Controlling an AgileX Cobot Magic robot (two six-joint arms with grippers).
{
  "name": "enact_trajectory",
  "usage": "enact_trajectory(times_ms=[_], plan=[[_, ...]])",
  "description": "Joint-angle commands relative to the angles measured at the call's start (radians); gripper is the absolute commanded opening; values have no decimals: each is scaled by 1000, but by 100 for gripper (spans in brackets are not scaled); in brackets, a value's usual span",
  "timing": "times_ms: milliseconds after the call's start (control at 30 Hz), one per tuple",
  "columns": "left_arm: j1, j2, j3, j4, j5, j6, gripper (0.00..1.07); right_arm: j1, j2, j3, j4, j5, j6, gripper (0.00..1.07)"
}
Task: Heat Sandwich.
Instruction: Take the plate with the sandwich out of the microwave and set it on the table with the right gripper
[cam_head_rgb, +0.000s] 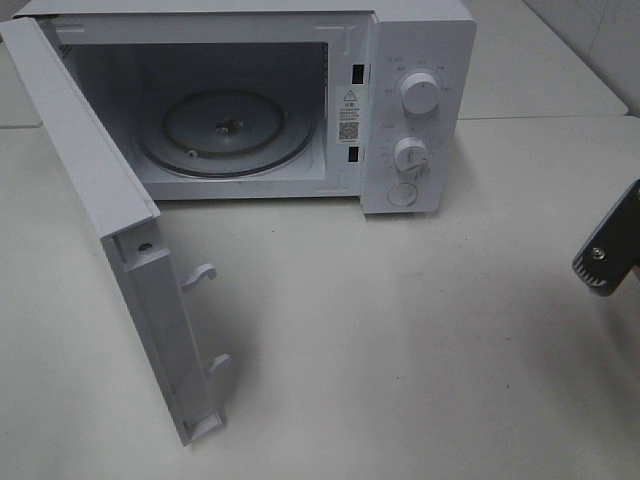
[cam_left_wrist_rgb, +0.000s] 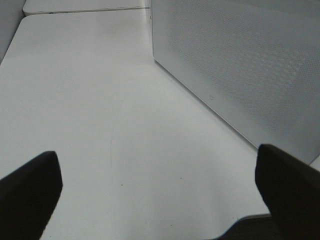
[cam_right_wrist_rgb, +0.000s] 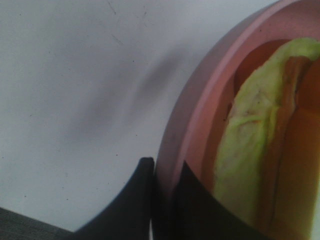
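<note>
Far right, the right gripper pinches the pink plate rim to carry the sandwich level; left gripper released

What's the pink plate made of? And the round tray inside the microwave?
The plate looks like smooth matte plastic, maybe glazed ceramic: even pink colour, soft rounded rim, dull sheen. The tray inside the microwave looks like clear glass: you can see through it to the hub beneath, and its rings catch light. Neither is certain from looks alone.
</note>
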Motion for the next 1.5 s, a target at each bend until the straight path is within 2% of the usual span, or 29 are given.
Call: enact_trajectory(times_ms=[33, 333, 967, 1500], plan=[[-1, -5, -1, -2, -11, -6, 98, 2, 38, 0, -51, 9, 90, 0], [-1, -5, -1, -2, -11, -6, 98, 2, 147, -55, -53, 11, 306, 0], [-1, -5, -1, -2, -11, -6, 98, 0, 443, -185, -85, 52, 516, 2], [-1, -5, -1, -2, -11, -6, 98, -1, 587, -186, -203, -36, 701, 5]])
